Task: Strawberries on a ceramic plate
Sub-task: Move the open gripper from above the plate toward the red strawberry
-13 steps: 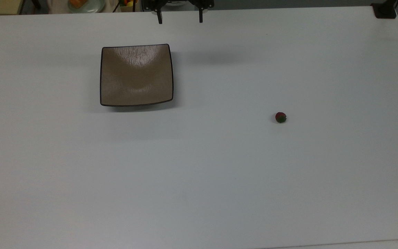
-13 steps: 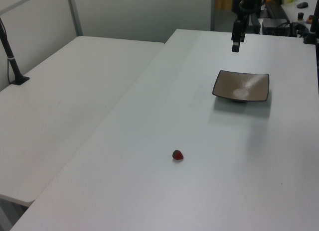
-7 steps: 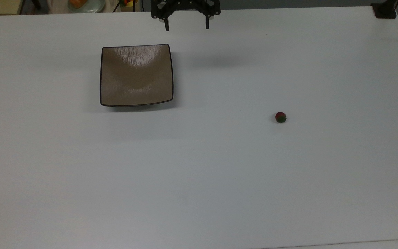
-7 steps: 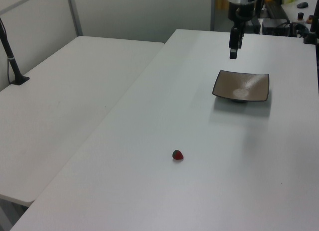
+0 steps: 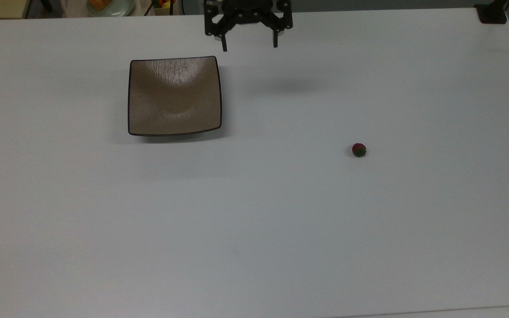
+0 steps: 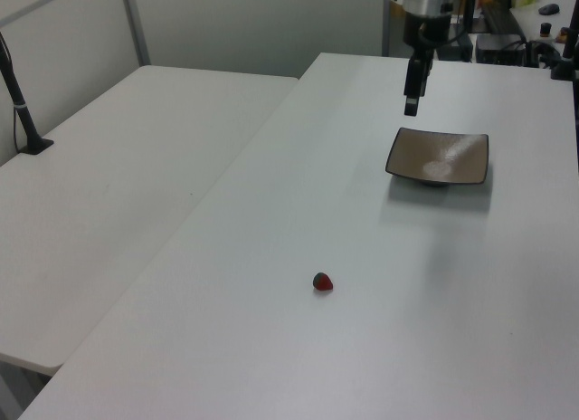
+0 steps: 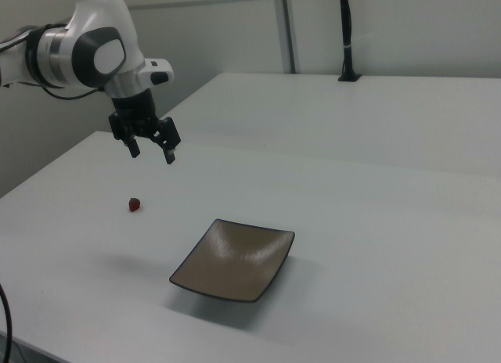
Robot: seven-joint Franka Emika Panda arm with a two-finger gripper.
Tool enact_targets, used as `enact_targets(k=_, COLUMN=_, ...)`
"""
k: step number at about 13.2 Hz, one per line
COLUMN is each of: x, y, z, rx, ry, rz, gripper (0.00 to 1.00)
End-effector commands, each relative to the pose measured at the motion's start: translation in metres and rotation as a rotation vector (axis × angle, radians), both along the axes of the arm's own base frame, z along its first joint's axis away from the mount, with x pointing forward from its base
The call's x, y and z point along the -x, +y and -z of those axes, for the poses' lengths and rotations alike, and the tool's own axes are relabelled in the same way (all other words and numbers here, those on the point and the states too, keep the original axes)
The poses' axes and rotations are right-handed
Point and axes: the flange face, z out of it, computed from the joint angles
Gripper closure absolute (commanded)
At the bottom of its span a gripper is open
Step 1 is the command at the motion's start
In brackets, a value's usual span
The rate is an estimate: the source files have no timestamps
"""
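Pincer (image 5: pixel 249 43) of mine, spread wide and empty, has drifted out from the table's (image 5: pixel 254 229) far edge near the ceramic plate (image 5: pixel 174 96), starting toward the strawberry (image 5: pixel 359 150) lying well apart from both.

Before me spreads a white table (image 5: pixel 254 229), a second white table (image 6: pixel 109 194) beside it on the left view's left, and a pale round dish (image 5: pixel 108 6) with orange food beyond the far edge.
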Motion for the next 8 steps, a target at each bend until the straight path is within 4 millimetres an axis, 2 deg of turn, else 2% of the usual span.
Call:
enact_targets(k=1, x=-0.017, y=0.045, z=-0.002, rx=-0.031, ry=-0.02, rz=-0.048, gripper=0.0)
enact_targets(k=2, x=-0.019, y=0.075, z=0.005, rx=-0.029, ry=-0.029, rz=-0.096, gripper=0.0)
enact_targets(k=3, x=-0.027, y=0.094, z=0.013, rx=-0.037, ry=-0.037, rz=-0.095, gripper=0.0)
enact_targets(k=8, x=-0.037, y=0.16, z=0.061, rx=-0.054, ry=-0.093, rz=-0.068, gripper=0.0)
